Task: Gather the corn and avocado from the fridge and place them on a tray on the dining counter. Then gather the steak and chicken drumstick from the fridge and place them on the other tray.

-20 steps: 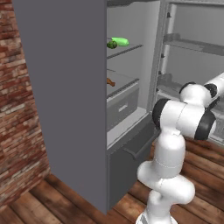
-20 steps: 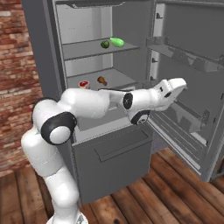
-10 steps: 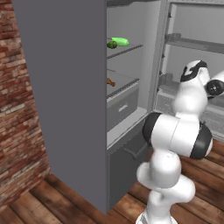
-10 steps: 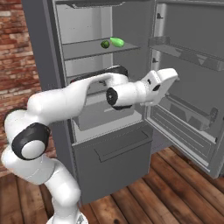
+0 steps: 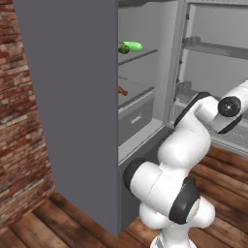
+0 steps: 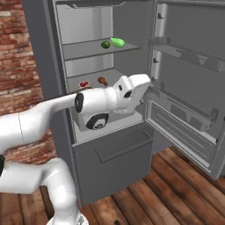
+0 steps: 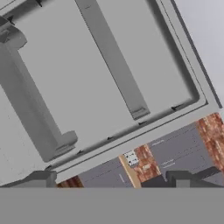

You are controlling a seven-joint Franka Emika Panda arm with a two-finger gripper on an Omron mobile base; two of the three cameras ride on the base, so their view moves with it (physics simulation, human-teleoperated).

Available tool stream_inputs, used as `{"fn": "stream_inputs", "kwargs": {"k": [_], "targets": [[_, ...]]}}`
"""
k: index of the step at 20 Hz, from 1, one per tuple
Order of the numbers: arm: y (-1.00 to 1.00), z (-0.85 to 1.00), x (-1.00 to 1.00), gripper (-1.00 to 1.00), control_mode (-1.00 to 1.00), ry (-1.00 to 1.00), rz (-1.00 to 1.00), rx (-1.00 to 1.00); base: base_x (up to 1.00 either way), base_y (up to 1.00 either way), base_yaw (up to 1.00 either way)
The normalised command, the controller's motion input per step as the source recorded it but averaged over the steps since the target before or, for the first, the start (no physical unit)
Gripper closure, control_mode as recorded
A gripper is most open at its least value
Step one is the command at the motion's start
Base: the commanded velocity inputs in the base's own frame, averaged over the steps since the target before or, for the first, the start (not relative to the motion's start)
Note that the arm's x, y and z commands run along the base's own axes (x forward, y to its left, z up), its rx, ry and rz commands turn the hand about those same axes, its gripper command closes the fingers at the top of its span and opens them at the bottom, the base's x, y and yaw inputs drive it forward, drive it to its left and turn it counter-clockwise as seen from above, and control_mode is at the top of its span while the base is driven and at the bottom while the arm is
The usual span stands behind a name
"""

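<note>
Inside the smooth grey fridge [image 6: 52, 66], the elongated green corn [image 6: 117, 42] and round dark avocado [image 6: 105, 44] sit close together on the upper shelf, the red steak [image 6: 84, 84] and brown drumstick [image 6: 102, 81] on the shelf below, while the empty tool [image 7: 113, 180] stands spread wide before the ribbed door [image 6: 189, 88].

one corn [image 6: 117, 42], one avocado [image 6: 105, 44], one steak [image 6: 84, 84], one drumstick [image 6: 102, 81]

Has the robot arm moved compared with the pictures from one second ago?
Yes. In the right base view the arm has swung left, from over the open fridge door toward the shelves.
</note>
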Motion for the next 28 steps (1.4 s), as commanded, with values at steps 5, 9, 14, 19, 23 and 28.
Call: {"fn": "stream_inputs", "kwargs": {"k": [5, 9, 14, 19, 23, 28], "targets": [[0.71, 0.09, -0.05, -1.0, -1.0, 0.07, 0.14, 0.08, 0.0, 0.0, 0.0], [0.67, -0.02, -0.06, -1.0, -1.0, 0.0, 0.18, 0.15, 0.0, 0.0, 0.0], [0.6, -0.21, -0.13, -1.0, -1.0, 0.0, 0.21, 0.21, 0.0, 0.0, 0.0], [0.64, -0.16, -0.15, -1.0, -1.0, 0.0, 0.21, 0.27, 0.0, 0.0, 0.0], [0.79, -0.02, -0.05, -1.0, -1.0, 0.0, 0.12, 0.3, 0.0, 0.0, 0.0], [0.78, 0.0, -0.15, -1.0, -1.0, 0.0, 0.0, 0.33, 0.0, 0.0, 0.0]]}}
